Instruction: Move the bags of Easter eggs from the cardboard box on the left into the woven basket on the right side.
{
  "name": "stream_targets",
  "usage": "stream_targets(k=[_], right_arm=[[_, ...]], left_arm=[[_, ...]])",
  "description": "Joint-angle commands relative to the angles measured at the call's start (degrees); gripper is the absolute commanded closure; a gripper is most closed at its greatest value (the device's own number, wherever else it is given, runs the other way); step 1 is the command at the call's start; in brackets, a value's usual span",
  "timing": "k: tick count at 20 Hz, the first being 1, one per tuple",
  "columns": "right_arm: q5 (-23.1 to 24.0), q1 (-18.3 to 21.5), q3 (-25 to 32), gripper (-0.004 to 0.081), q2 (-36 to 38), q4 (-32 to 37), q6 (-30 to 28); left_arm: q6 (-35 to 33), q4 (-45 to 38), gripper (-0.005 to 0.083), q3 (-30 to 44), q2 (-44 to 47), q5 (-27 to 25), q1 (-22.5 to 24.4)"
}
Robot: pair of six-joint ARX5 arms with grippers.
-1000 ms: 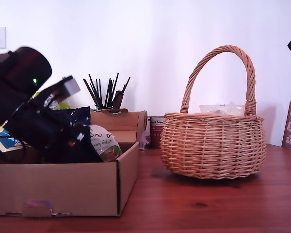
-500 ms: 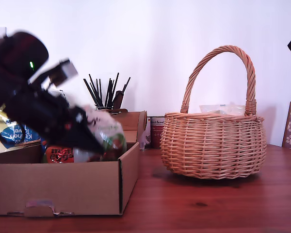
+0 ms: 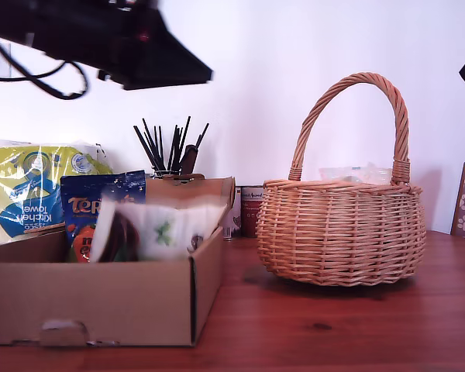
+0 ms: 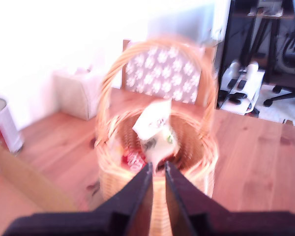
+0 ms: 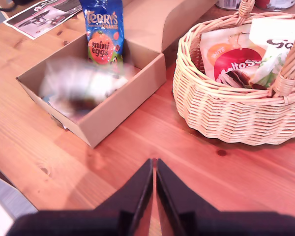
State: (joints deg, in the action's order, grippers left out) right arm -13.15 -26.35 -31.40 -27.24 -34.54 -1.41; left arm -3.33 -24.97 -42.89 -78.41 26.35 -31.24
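White wall, wooden table (image 3: 333,333). White-and-green bag (image 3: 167,229) blurs inside the cardboard box (image 3: 101,298), nothing gripping it, beside the Terry's bag (image 5: 104,32). Woven basket (image 3: 341,232) at 3 o'clock holds a Maltesers bag (image 5: 233,64). First claw (image 4: 157,189) and second claw (image 5: 154,184) nearly closed, empty.

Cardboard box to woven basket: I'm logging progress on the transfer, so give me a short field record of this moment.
cardboard box: holds the blue Terry's bag, upright, and a white-and-green bag, motion-blurred
woven basket: holds a Maltesers bag and other pouches
my first hand: jaws nearly together, nothing between them, facing the basket
my second hand: jaws nearly together, empty, over bare table
arm: raised, at the exterior view's top left
kitchen towel pack: behind the box
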Motion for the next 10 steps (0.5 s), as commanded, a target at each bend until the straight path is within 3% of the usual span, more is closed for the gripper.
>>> stream_targets(k=[1, 5, 6, 8, 9, 10], right_arm=[[-0.2, -0.3, -0.6, 0.0782, 0.0, 0.4, -0.1], [-0.2, -0.3, -0.6, 0.0782, 0.0, 0.4, -0.1], [-0.2, -0.3, -0.6, 0.0782, 0.0, 0.4, -0.1], [-0.2, -0.3, -0.6, 0.0782, 0.0, 0.4, -0.2], [-0.2, -0.3, -0.6, 0.0782, 0.0, 0.4, -0.2], [-0.2, -0.3, -0.6, 0.0782, 0.0, 0.4, -0.1]], left_arm=[[0.3, 0.3, 0.0750, 0.6, -1.8, -4.1, 0.5], [0.3, 7.6, 0.0716, 0.5, -0.3, -5.6, 2.1], [0.0, 10.1, 0.0589, 0.5, 1.0, -5.9, 2.3], [0.1, 16.4, 0.0209, 0.2, 4.7, -5.9, 2.3], [0.3, 21.9, 0.0157, -0.8, 5.9, -6.4, 2.0], [-0.8, 27.5, 0.0158, -1.7, 6.5, -8.6, 1.8]])
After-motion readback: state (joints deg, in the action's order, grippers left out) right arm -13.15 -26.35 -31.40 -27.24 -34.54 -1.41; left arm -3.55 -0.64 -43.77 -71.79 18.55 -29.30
